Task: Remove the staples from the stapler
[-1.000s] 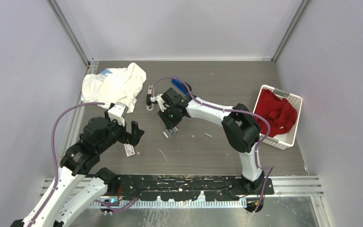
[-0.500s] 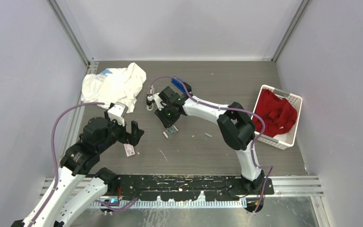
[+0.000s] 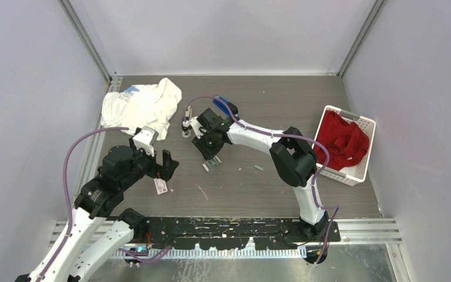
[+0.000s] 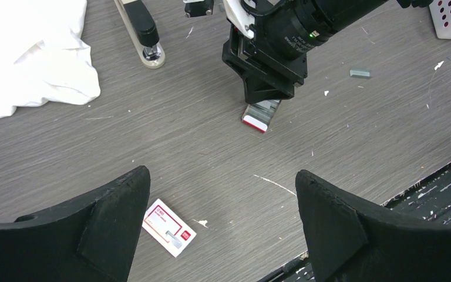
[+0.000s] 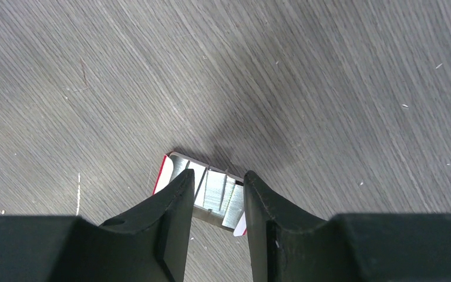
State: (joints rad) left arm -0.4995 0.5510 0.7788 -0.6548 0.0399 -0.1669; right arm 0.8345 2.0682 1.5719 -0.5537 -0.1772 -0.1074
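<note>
The stapler [image 3: 185,121] [image 4: 144,34], black on a pale base, lies by the white cloth, and neither gripper touches it. My right gripper [image 3: 212,156] [image 5: 217,179] hangs just above a small red-edged tray [image 3: 212,164] [image 4: 261,114]. In that tray lie silvery strips of staples [image 5: 212,189]. The right jaws stand slightly apart with nothing between them. One loose staple strip [image 3: 259,168] [image 4: 359,73] lies on the table to the right. My left gripper [image 3: 168,167] [image 4: 220,176] is wide open and empty, well above the table.
A small white-and-red flat box [image 3: 161,186] [image 4: 169,220] lies under the left gripper. A crumpled white cloth [image 3: 144,106] [image 4: 29,53] sits back left. A white basket [image 3: 365,163] with red cloth stands at the right. A blue object [image 3: 224,106] lies behind the right wrist.
The right jaws have spread a little and the right wrist has shifted slightly left over the tray. The left arm has not moved.
</note>
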